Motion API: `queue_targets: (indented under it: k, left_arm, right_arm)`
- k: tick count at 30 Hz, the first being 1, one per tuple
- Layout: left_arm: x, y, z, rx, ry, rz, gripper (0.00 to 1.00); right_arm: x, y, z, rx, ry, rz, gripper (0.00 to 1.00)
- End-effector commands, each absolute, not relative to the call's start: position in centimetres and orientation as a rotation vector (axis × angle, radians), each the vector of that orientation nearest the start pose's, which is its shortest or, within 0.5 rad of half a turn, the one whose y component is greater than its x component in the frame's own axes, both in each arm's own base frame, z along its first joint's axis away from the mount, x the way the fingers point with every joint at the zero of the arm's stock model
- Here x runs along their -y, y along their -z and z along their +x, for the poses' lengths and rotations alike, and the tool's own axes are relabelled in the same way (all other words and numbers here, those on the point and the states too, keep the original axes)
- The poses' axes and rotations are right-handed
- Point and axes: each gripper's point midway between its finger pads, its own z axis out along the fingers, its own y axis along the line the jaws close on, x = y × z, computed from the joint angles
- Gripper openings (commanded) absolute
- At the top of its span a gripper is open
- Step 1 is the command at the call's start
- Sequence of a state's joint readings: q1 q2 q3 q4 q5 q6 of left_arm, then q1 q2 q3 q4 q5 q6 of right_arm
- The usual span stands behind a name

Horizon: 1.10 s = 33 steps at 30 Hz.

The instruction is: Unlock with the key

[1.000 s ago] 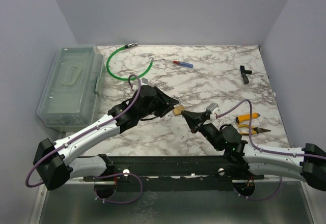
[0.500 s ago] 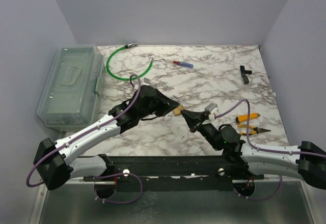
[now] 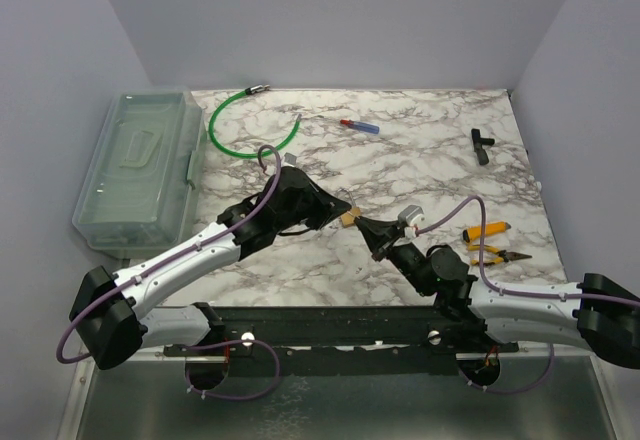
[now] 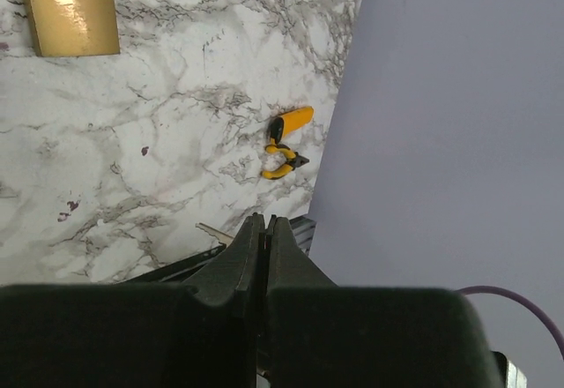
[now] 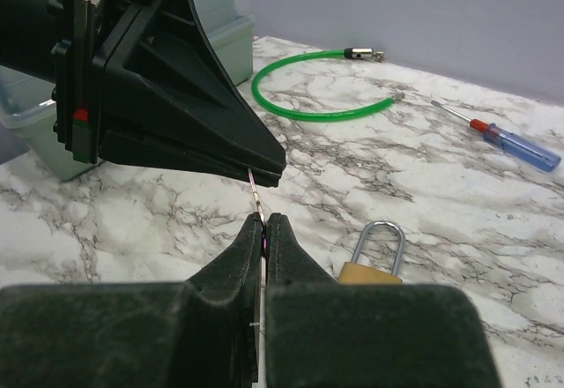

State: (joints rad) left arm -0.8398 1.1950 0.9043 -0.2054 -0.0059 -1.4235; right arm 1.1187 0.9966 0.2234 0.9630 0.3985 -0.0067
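The white marbled bench (image 3: 420, 150) is occupied at its left edge by a translucent green plastic case (image 3: 140, 165). Near the bench's middle, the left gripper (image 3: 343, 205) and right gripper (image 3: 364, 223) are seen tip to tip. A brass padlock (image 5: 374, 260) with a steel shackle is laid flat on the marble just beside those tips. A thin silver metal key (image 5: 254, 196) is clamped between the two grippers, clear of the surface, the jaws of each being closed tight on one end.
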Motion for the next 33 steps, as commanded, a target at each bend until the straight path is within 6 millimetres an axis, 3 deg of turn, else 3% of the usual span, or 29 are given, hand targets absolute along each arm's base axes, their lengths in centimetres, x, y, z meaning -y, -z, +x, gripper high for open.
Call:
queue_targets:
  k: [1, 6, 14, 16, 21, 25, 30, 33]
  left_arm:
    - [32.5, -23.8, 23.1, -2.214, 1.348, -0.6, 0.0]
    - [31.8, -25.1, 23.4, -2.107, 1.388, -0.586, 0.0]
    - [30.7, -26.9, 23.3, -1.988, 1.39, -0.47, 0.0]
    - [30.3, -26.9, 23.3, -1.971, 1.376, -0.454, 0.0]
    - [29.3, -27.7, 22.9, -1.919, 1.344, -0.355, 0.0]
    - [28.3, -29.0, 22.4, -1.859, 1.297, -0.233, 0.0]
    - [27.4, -30.9, 20.9, -1.788, 1.252, -0.027, 0.0]
    - [27.2, -32.4, 19.6, -1.749, 1.238, 0.125, 0.0]
  right_arm:
    - [-28.0, -20.8, 19.4, -1.331, -0.713, -0.525, 0.01]
    - [-28.9, -20.4, 19.0, -1.366, -0.758, -0.551, 0.05]
    - [-30.4, -20.4, 18.0, -1.461, -0.841, -0.593, 0.43]
    - [-30.8, -20.5, 17.5, -1.492, -0.869, -0.613, 0.57]
    - [-31.1, -21.3, 15.3, -1.527, -0.984, -0.677, 0.71]
    - [-30.4, -23.6, 13.6, -1.51, -1.085, -0.669, 0.74]
    - [-28.7, -27.1, 14.3, -1.511, -1.112, -0.507, 0.76]
    - [-29.1, -29.7, 14.0, -1.484, -1.191, -0.483, 0.76]
